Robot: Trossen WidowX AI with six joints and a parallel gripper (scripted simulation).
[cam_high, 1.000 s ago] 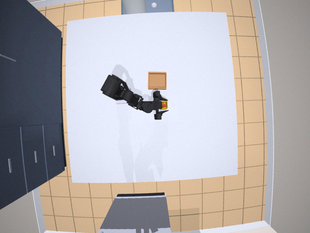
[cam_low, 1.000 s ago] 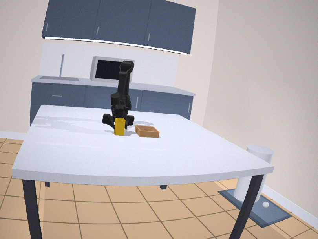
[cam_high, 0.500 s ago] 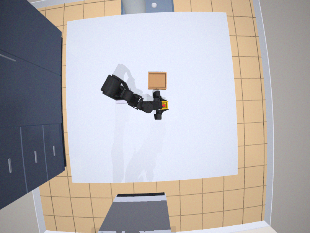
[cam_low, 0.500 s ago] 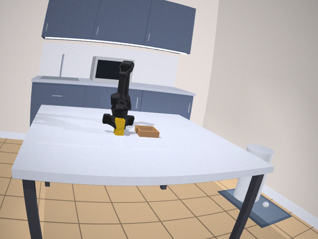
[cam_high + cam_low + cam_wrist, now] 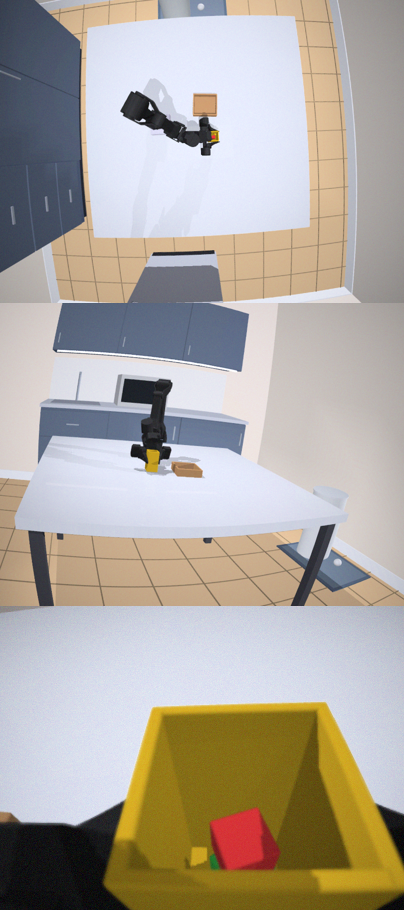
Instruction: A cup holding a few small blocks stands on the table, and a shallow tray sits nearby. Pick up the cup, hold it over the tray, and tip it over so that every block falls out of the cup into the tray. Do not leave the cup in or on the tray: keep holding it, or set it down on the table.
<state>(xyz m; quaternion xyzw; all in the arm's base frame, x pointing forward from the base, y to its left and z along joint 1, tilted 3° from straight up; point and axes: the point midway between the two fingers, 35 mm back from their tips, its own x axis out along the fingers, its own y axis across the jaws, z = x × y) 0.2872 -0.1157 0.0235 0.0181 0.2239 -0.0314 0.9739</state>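
A tall, square-sided yellow cup [image 5: 218, 136] [image 5: 151, 462] [image 5: 240, 751], smooth and matte, is gripped on two opposite sides by the black fingers of the gripper [image 5: 219, 136] [image 5: 152, 462] [image 5: 247, 811]; it is held close to upright, its open mouth facing up and its base just above the smooth, pale table [image 5: 254, 179] [image 5: 195, 508] [image 5: 75, 681]; inside it, a glossless red cube [image 5: 213, 136] [image 5: 240, 841] is seen lying tilted, with a small yellow block and a sliver of a green block [image 5: 214, 862] partly hidden at seven to eight o'clock of the cube in the wrist view.

The shallow, rectangular, tan-brown tray [image 5: 204, 94] [image 5: 189, 472] [image 5: 7, 817], thin-walled and flat-bottomed, is placed between eleven and twelve o'clock of the cup in the top view, near but apart from it; in the exterior view it is seen at about four o'clock; no blocks are seen in its visible interior. The jointed black arm [image 5: 158, 119] [image 5: 158, 407] is extended to the cup from about ten o'clock in the top view.
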